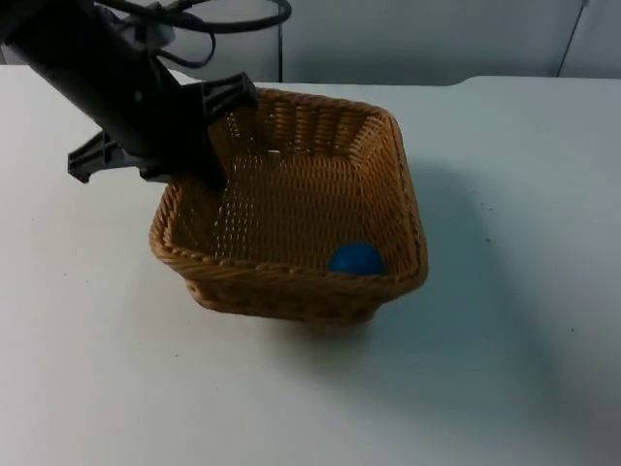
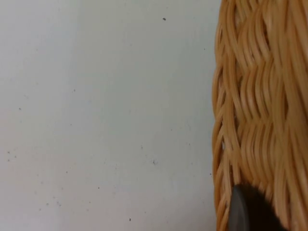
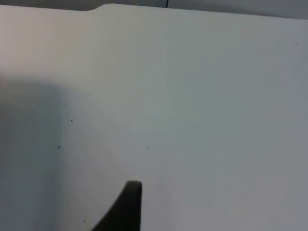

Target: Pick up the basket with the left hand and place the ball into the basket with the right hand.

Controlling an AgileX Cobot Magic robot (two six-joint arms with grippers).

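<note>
One wicker basket and one blue ball are here; the ball lies inside the basket, against its near wall. The left arm slants down from the far left corner, and the left hand is clamped on the basket's left rim. The basket looks tilted above the white counter. The right hand hangs over bare counter; I cannot tell its state.

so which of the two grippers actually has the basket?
The left gripper: it sits clamped on the wicker basket rim at the left wall. The right gripper hangs over bare white table. The blue ball lies inside the basket.
</note>
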